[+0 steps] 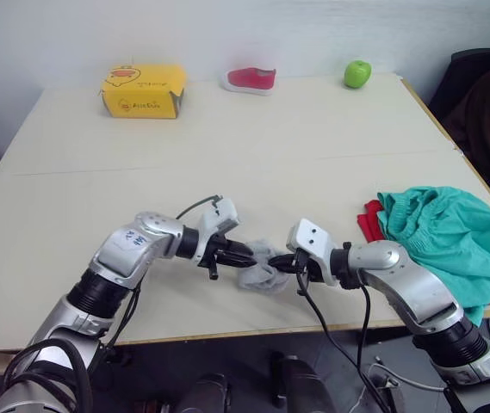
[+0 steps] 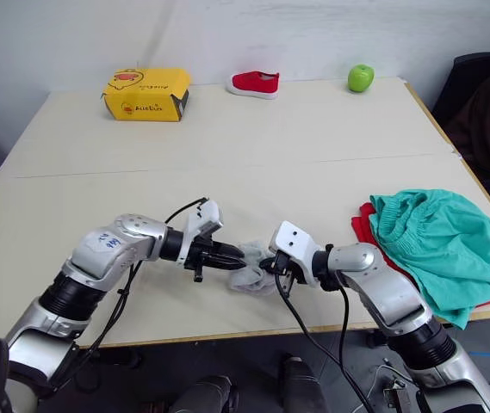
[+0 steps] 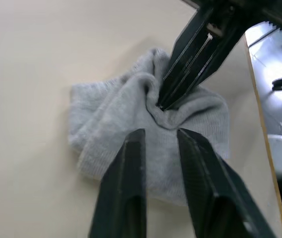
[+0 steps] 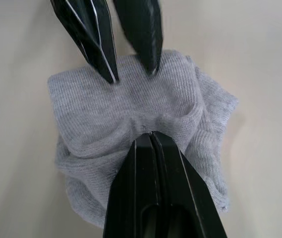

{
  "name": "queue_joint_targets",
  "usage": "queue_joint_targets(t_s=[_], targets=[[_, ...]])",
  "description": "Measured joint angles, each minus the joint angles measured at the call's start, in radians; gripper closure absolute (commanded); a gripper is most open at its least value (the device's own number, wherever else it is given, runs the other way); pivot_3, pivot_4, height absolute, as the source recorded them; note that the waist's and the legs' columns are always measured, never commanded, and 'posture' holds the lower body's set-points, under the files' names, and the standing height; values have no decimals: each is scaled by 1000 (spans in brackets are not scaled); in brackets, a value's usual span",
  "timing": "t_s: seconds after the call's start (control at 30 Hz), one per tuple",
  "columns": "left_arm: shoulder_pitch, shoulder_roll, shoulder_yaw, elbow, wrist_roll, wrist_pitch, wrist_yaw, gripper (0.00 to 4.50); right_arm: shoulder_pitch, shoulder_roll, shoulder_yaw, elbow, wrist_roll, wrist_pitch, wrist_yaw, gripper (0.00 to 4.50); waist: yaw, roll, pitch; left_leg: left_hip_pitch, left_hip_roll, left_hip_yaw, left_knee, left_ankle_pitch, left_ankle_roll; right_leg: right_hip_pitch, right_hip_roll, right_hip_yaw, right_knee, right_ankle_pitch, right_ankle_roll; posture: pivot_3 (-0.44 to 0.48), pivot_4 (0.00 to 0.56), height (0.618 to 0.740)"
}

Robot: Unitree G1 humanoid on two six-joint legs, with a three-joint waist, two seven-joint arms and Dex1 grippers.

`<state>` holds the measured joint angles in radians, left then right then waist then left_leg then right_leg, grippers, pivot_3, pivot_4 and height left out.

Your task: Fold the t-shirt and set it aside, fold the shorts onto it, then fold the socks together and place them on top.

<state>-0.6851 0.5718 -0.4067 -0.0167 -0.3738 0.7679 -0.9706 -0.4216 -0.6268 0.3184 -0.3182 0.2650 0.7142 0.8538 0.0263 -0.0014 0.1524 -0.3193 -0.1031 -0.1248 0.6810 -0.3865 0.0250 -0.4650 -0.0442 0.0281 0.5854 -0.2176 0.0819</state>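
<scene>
Wide pale table (image 1: pixel 227 155), a seam running across its middle. Teal shorts (image 1: pixel 451 237) bunched at the right near edge, gathered waistband up, lying on top of the red t-shirt (image 1: pixel 370 222), of which just a strip shows at the left side and a sliver under the near hem. Both well apart from the grey bundle at the front middle.

Yellow box (image 1: pixel 143 89) with a cartoon duck at the far left, red-and-white shoe (image 1: pixel 250 79) at the far middle, green apple (image 1: pixel 357 73) at the far right, all along the back edge.

Grey socks (image 1: pixel 260 268) crumpled in one small heap close to the near edge, between the two arms; hard to tell where one sock ends and the other begins.

Left gripper (image 1: pixel 246 254) reaching in from the left, fingers (image 3: pixel 131 173) a little apart, tips resting on or just above the knit without pinching it, seemingly. Right gripper (image 4: pixel 152 136) reaching in from the right, fingers pressed together with a fold of the sock fabric caught at the tips, the cloth puckered toward that spot. Tips of the two grippers close to each other over the heap, pointed at one another.
</scene>
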Motion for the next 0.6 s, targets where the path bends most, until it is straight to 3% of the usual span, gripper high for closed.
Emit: queue_joint_targets(t_s=[0.23,0.43,0.6], targets=[[-30,-79,-70,87,165,-142,12,4470,-3,-11,-31,-25,30,60,0,4500,3,0,0,0,0,0,1,0,0,0,0,0,0,0,0,0,150,740],[-26,-82,-73,72,206,-157,-6,4470,-130,74,-100,-58,115,181,-44,4500,0,0,0,1,1,0,0,0,0,0,0,0,2,0,0,0,150,740],[-11,-80,-69,56,216,-149,-17,4470,-85,109,-20,-21,76,148,-86,4500,0,0,0,-1,-1,0,1,-1,2,0,0,0,3,0,1,0,150,740]])
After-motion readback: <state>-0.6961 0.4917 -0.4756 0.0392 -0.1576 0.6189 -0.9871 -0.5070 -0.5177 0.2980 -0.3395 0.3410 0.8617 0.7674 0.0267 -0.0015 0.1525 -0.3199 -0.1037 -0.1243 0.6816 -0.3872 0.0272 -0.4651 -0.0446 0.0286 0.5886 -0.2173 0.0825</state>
